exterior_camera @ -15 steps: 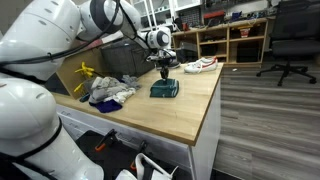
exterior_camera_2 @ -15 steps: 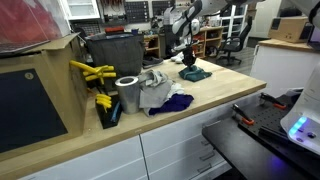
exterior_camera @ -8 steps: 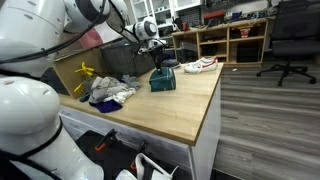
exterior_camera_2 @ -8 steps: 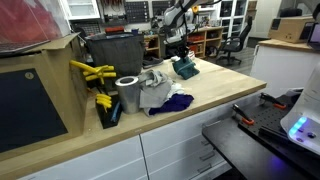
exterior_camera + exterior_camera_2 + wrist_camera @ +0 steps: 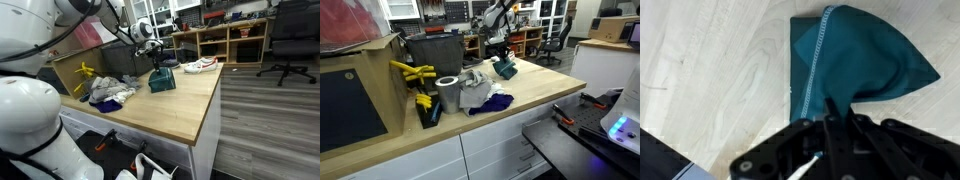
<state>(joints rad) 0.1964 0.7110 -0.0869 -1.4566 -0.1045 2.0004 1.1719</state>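
Tool (image 5: pixel 837 122) clamped nearly shut on teal cloth (image 5: pixel 855 60), hanging low over the bench (image 5: pixel 185 115).
Only a pinch of fabric is held, so it could slip free; the dangling end might snag the nearby heap of rags (image 5: pixel 108 92).

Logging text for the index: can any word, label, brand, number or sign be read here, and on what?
None can be read.
The teal cloth pinched in the gripper shows only pale stitching, no print.
Anything on the background shelves is too small and blurred to read.
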